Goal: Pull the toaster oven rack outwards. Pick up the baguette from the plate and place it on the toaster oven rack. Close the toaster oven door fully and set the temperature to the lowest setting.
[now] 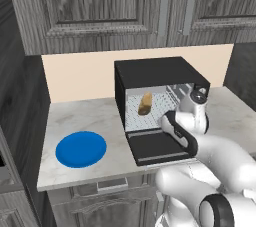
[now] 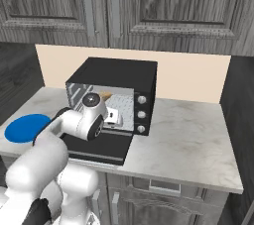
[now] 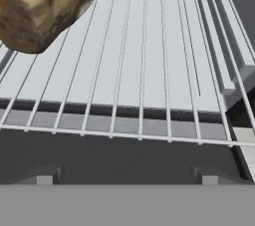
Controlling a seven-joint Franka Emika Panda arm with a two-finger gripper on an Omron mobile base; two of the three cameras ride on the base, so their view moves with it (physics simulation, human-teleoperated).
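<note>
While the toaster oven door (image 1: 156, 147) lay folded down flat on the marble counter (image 1: 75, 116), the baguette (image 1: 145, 103) was seen resting on the toaster oven rack (image 3: 149, 70) inside the toaster oven (image 1: 157, 73). The gripper (image 2: 115, 117) was held at the cavity mouth above the door, its jaws spread wide with nothing between them. The blue plate (image 1: 81, 148) was left bare on the counter, well apart to the oven's left. Three silver knobs (image 2: 142, 114) were visible on the oven's front.
</note>
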